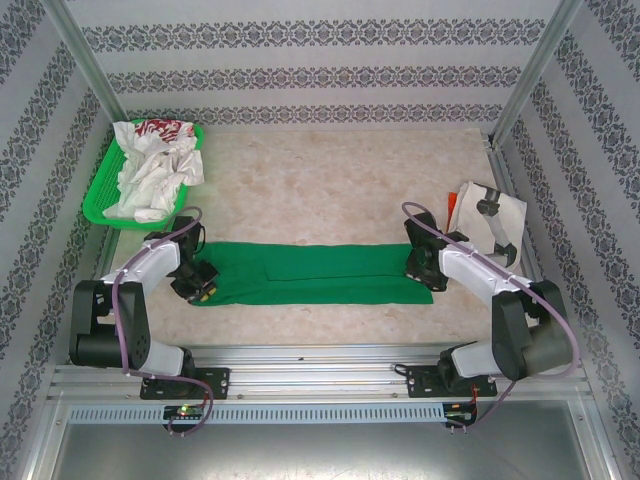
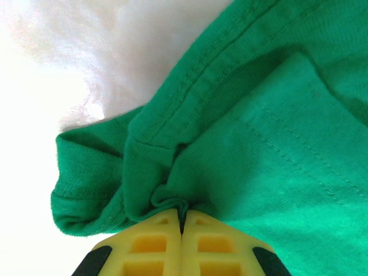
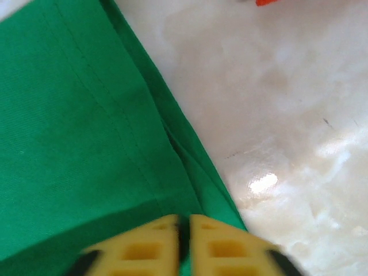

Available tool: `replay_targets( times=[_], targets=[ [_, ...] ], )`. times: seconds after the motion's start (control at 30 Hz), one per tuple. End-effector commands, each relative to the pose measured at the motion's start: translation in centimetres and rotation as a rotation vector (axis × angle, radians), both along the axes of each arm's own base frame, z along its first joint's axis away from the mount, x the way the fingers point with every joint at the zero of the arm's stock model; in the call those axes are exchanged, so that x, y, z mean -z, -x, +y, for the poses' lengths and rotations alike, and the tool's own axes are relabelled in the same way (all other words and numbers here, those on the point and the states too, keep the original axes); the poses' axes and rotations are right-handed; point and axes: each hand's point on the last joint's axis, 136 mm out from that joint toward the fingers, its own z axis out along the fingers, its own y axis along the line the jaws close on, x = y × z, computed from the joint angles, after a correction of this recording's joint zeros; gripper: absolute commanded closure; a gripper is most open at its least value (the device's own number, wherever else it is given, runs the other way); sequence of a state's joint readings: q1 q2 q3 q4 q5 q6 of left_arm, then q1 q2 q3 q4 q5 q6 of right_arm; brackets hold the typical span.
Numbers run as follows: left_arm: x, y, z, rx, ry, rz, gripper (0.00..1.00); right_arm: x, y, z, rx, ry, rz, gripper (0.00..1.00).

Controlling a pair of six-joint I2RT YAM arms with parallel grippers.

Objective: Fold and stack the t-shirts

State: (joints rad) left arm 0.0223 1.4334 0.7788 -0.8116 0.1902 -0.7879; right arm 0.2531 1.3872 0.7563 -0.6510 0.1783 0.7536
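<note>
Three patterned walls (image 1: 300, 75) (floral stripes) enclose marbled table (image 1: 330, 180); green t-shirt (image 1: 320, 270) spread.

Bright, even overhead light, faint shadows. Left wrist view blown out white at ten o'clock beside the green t-shirt (image 2: 259, 172). Right wrist view: table (image 3: 287, 103) glare at four o'clock, blur at six.

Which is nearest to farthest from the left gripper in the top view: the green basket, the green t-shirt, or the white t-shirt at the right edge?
1. green t-shirt, centre, right at the left gripper.
2. green basket, far left.
3. white t-shirt, right edge.
</note>
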Motion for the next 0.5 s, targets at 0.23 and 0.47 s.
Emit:
replay_targets(
  times=[0.23,0.47],
  targets=[
    [-4.3,-0.7,2.0,-0.032,-0.101,-0.097,0.31,-7.0,-3.2,2.0,-0.208,-0.02,-0.311,0.3],
    [-4.7,-4.4,-1.8,-0.024,0.031,-0.203,0.46,-5.1,-5.9,8.7,-0.329,-0.176,-0.276,0.32]
  ],
)
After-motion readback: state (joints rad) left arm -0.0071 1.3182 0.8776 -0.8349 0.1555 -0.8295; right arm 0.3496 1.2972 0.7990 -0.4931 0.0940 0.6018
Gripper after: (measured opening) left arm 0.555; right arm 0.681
